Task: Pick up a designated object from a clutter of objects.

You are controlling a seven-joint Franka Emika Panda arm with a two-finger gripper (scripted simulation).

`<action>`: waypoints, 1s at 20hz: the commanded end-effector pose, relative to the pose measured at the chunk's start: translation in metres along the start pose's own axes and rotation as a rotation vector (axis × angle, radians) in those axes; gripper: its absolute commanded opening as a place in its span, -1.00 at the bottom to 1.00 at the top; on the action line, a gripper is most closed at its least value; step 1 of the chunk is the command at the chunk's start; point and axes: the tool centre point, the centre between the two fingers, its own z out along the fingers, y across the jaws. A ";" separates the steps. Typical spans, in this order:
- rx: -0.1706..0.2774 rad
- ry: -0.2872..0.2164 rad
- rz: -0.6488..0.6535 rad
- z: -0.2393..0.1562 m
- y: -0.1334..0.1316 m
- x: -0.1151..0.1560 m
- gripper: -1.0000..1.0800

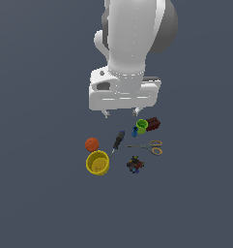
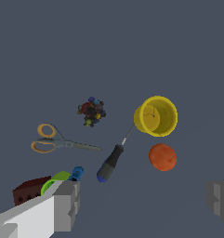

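The arm (image 1: 137, 29) is glossy white with rounded, bulging segments and a darker grey rounded joint cover behind. Its hand is a flat, boxy white block with a recessed grey cut-out on one side. The gripper (image 1: 121, 113) carries two short, squared light-grey fingers (image 2: 67, 204) with blocky, faceted tips

Ball (image 1: 92, 144): orange-red. Cup (image 1: 97, 162): yellow; smaller cup (image 1: 141, 126): green. Scissors (image 1: 151, 147): orange handles; screwdriver (image 1: 118, 141): black handle; block (image 1: 153, 124): dark red; table (image 1: 40, 193): grey-blue.
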 end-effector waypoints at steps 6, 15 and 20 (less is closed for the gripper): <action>0.009 -0.005 -0.100 0.027 0.016 -0.001 0.92; 0.024 -0.009 -0.264 0.070 0.043 -0.006 0.92; 0.032 -0.010 -0.355 0.094 0.058 -0.011 0.92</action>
